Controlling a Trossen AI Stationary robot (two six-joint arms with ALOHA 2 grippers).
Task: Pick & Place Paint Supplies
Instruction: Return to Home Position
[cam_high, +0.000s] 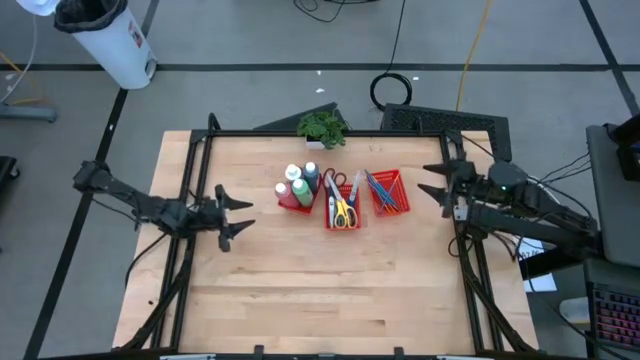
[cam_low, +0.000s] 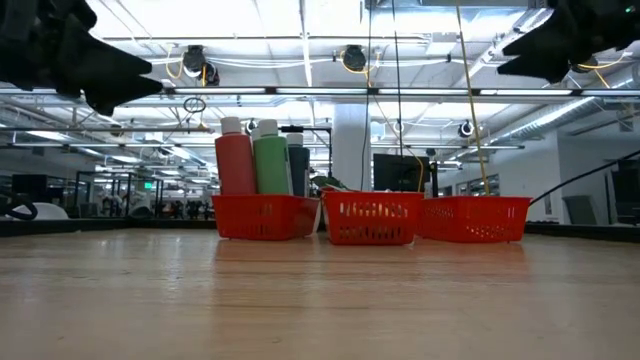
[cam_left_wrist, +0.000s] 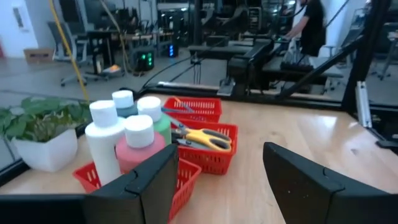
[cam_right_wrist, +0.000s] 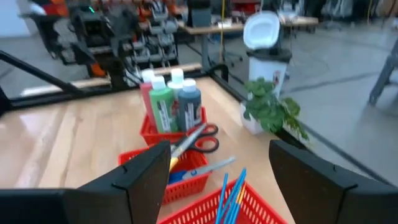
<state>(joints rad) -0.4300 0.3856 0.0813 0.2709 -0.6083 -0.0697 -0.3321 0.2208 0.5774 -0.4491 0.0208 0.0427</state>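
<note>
Left jaws and right jaws gape, flanking the paint bottles (cam_high: 298, 187)

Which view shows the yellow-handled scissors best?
Left wrist view: the yellow-handled scissors lie atop the middle red bin, close and unobstructed. High view shows them from above; low view hides them behind mesh; right wrist view catches only a yellow sliver.

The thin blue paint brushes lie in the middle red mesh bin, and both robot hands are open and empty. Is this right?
No. The high view shows the thin blue paint brushes in the right red mesh bin, not the middle one. The left hand and right hand are open and empty.
</note>
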